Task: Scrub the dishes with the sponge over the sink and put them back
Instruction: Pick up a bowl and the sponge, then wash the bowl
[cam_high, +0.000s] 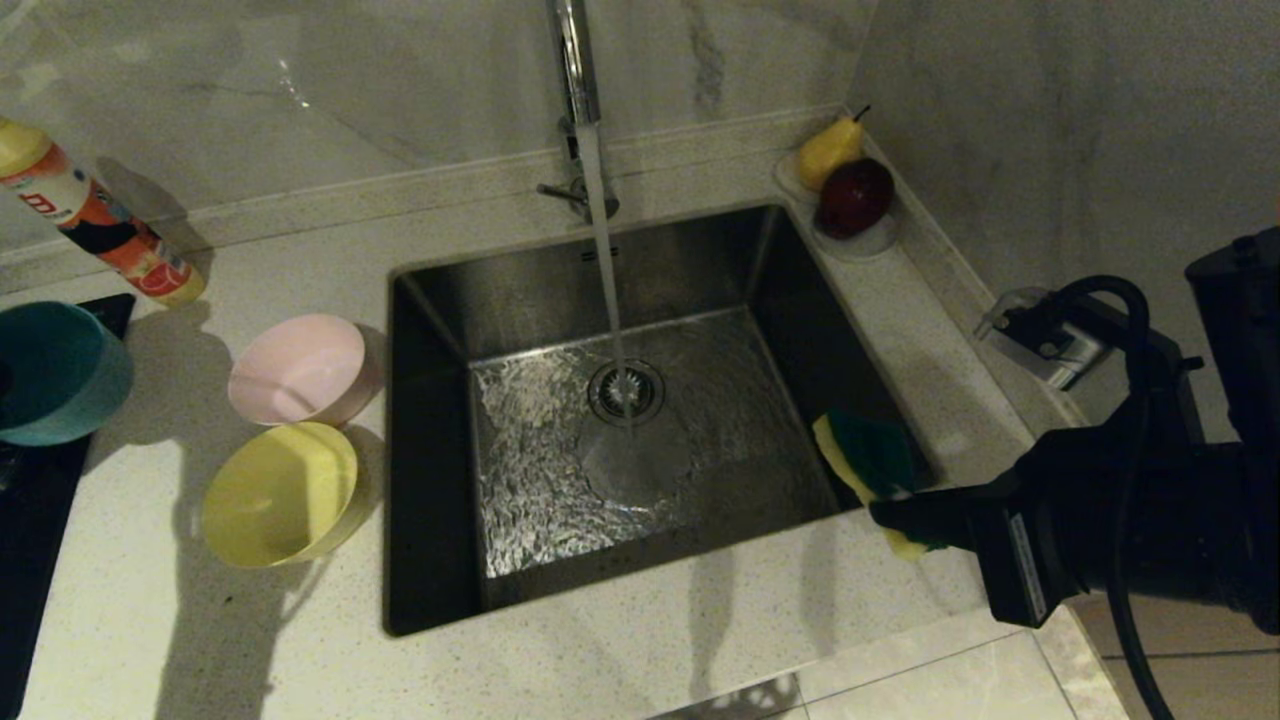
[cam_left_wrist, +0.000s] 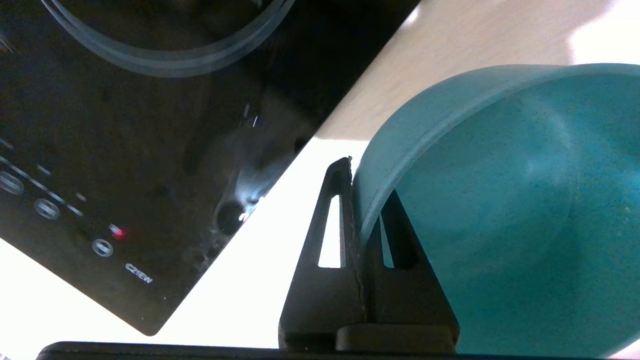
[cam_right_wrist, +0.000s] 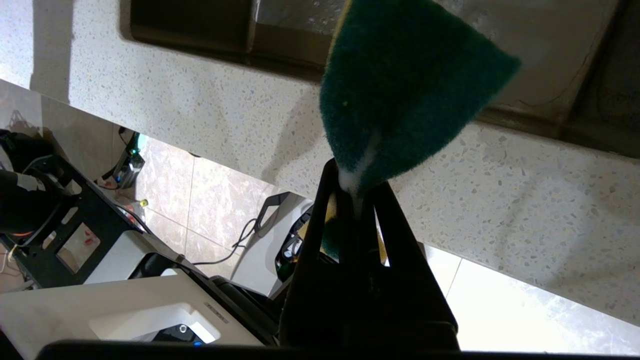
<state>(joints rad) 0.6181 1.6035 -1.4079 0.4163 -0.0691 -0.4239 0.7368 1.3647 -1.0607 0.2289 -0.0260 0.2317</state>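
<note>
The light blue bowl hangs tilted at the far left over the hob's edge. In the left wrist view my left gripper is shut on the rim of the blue bowl, one finger inside and one outside. The pink bowl and the yellow bowl sit on the counter left of the sink. My right gripper holds the sponge over the sink's front right corner. Seen from the right wrist, the right gripper pinches the sponge, green face showing.
Water runs from the chrome tap onto the drain strainer. A spray bottle stands at the back left. A black hob lies beside the bowls. A white dish with a pear and a red fruit stands behind the sink.
</note>
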